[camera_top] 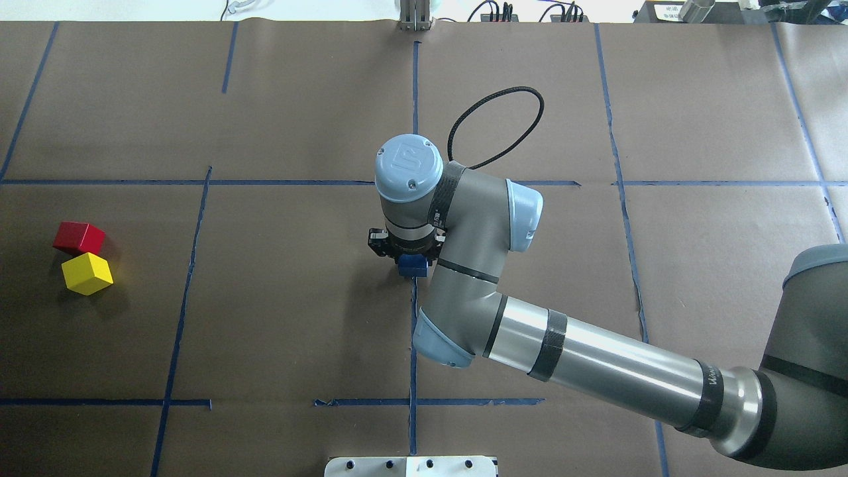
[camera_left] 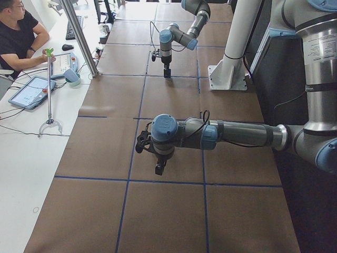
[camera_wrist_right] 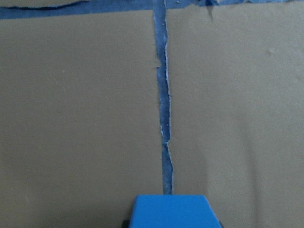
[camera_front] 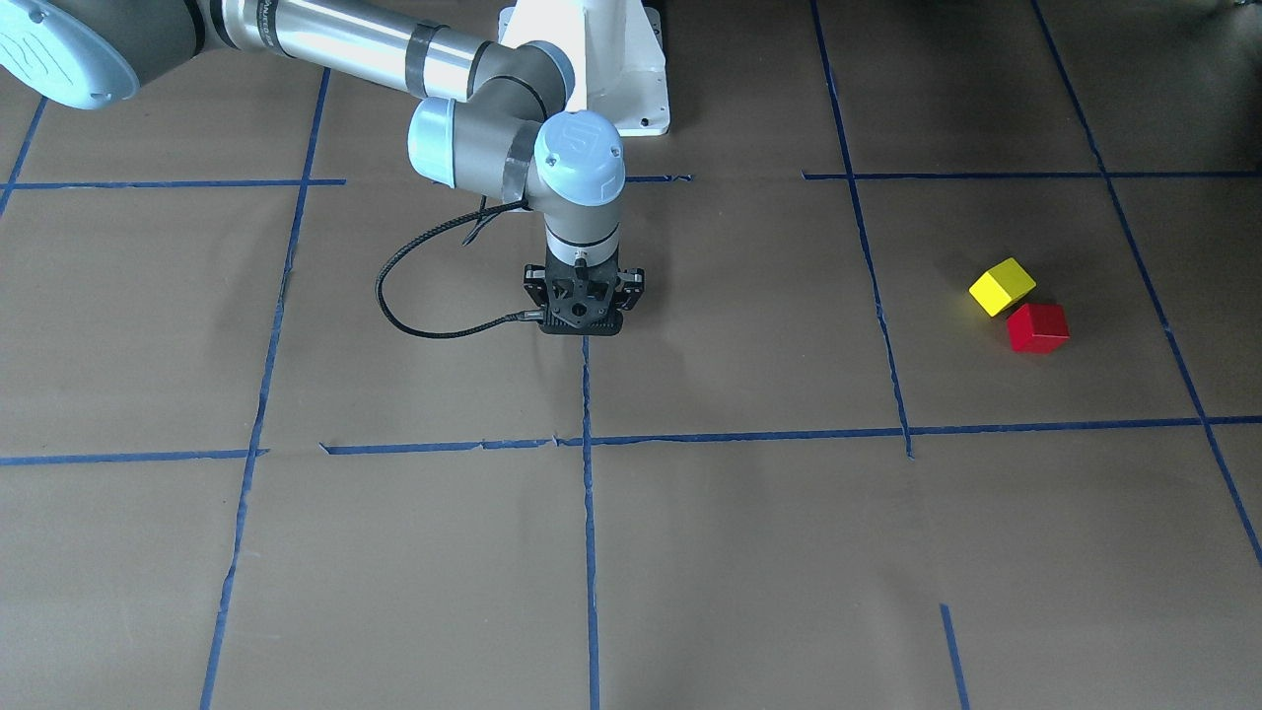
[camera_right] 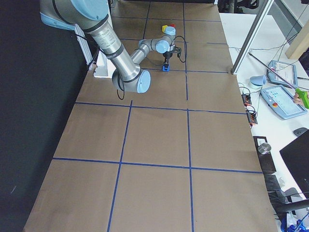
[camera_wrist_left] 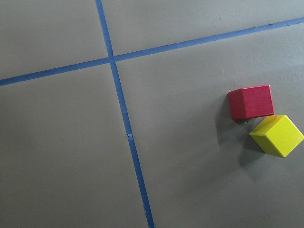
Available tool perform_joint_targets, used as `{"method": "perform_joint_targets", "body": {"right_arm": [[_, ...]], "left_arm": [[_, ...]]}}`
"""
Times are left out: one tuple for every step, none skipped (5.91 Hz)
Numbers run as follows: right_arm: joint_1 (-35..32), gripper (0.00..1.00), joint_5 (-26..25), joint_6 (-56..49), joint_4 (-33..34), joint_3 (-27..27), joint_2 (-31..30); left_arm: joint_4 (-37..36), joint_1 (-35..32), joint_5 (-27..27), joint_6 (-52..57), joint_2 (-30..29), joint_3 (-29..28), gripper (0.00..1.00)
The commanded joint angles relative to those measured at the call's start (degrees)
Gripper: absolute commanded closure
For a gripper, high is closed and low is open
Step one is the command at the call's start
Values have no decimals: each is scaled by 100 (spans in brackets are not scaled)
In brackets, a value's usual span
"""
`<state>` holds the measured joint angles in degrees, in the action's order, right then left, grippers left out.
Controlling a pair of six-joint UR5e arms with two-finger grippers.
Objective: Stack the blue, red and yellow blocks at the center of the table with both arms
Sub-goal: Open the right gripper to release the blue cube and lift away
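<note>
Your right gripper [camera_front: 583,327] points straight down at the middle of the table [camera_front: 749,552], on a blue tape line [camera_wrist_right: 164,95]. The blue block [camera_top: 412,265] sits at its tip, and the jaws clamp it. The red block [camera_top: 79,237] and yellow block [camera_top: 87,273] lie just beside each other, well apart on the left arm's side. Your left gripper [camera_left: 158,167] hangs over the table, and you cannot tell how wide it is.

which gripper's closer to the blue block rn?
Right. The right gripper sits directly over the blue block, which shows right at its fingers. The left gripper hangs well apart from it, over the table toward its left end.
</note>
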<state>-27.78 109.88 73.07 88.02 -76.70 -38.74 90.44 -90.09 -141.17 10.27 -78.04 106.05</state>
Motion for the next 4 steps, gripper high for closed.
{"method": "perform_joint_targets", "body": {"right_arm": [[53,0,-80,5,4,-20,-11],[79,0,-194,-4,4,-12,-11],[80,0,-195,-12,4,-38,-11],[71,0,-177,-47,13,-108,-28]], "left_arm": [[0,0,2,19,0,3,0],[0,0,2,19,0,12,0],[0,9,2,19,0,12,0],[0,0,2,19,0,12,0]]}}
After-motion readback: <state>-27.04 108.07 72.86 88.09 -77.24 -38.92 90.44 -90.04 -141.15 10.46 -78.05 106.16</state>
